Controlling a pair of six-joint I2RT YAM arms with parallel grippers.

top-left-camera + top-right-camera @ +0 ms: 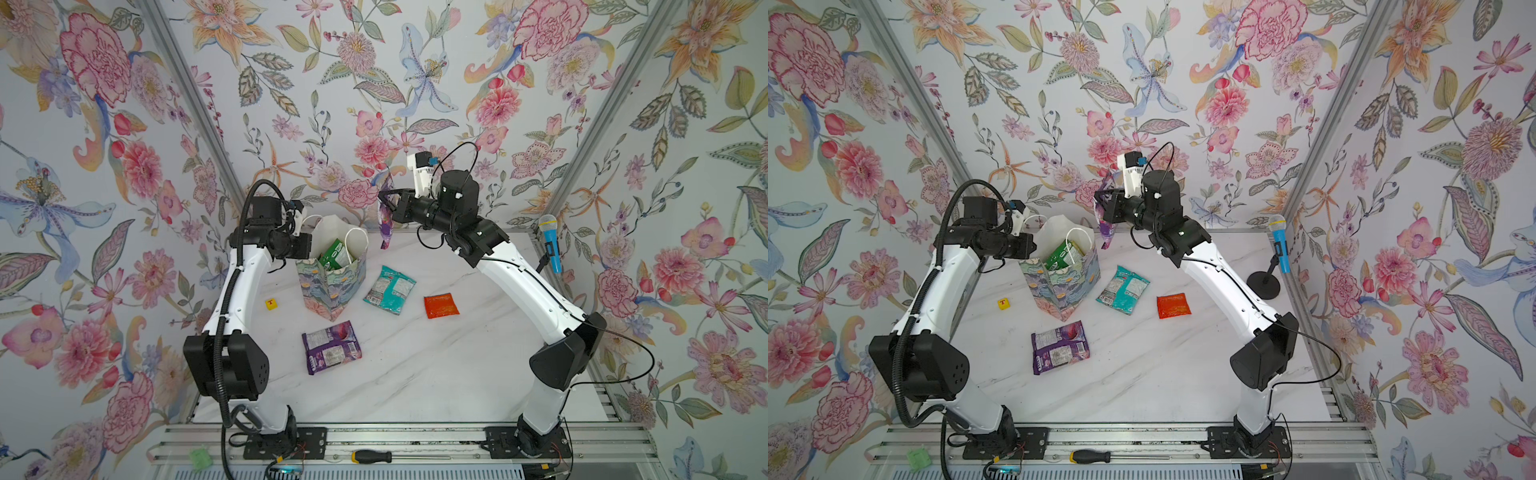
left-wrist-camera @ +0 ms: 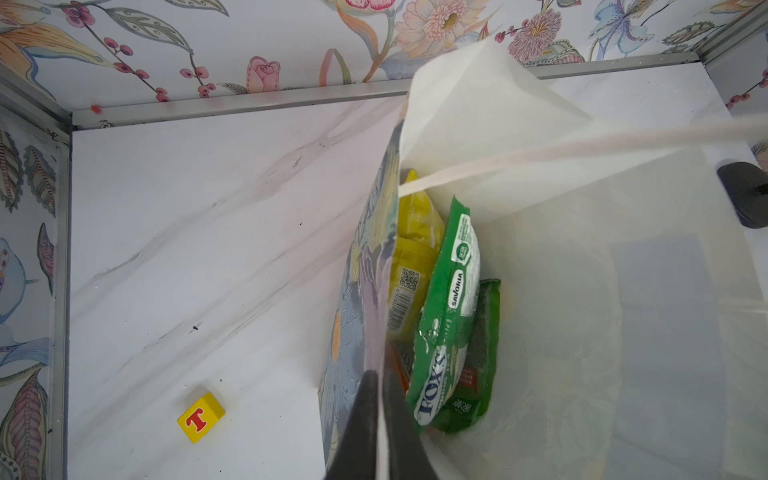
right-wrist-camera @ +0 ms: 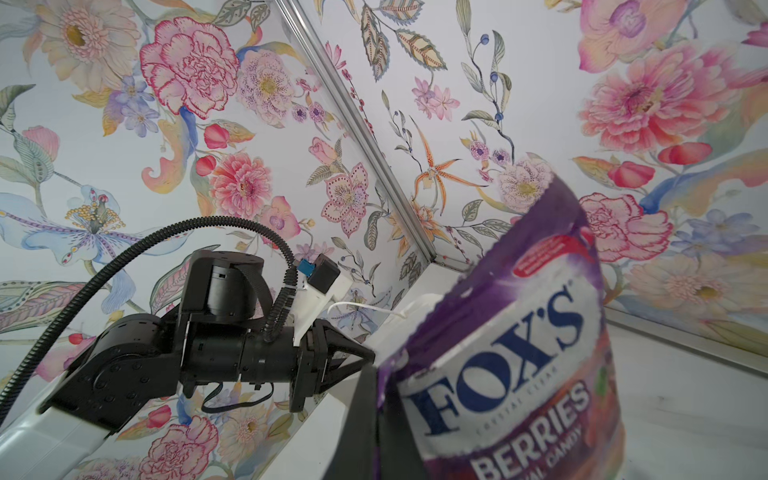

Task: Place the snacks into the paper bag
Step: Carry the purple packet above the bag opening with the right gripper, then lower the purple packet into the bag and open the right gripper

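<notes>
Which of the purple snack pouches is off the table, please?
The Berries pouch hanging from the right gripper; the other purple pouch lies flat on the table.

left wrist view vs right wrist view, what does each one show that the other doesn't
Only the left wrist view: the inside of the paper bag, holding a yellow pouch and a green FOX'S pouch, the left jaws shut on its wall, and a yellow cube on the table. Only the right wrist view: the purple FOX'S pouch in the shut right jaws, and the left arm from outside. Both: the bag's white paper and the floral wall.
</notes>
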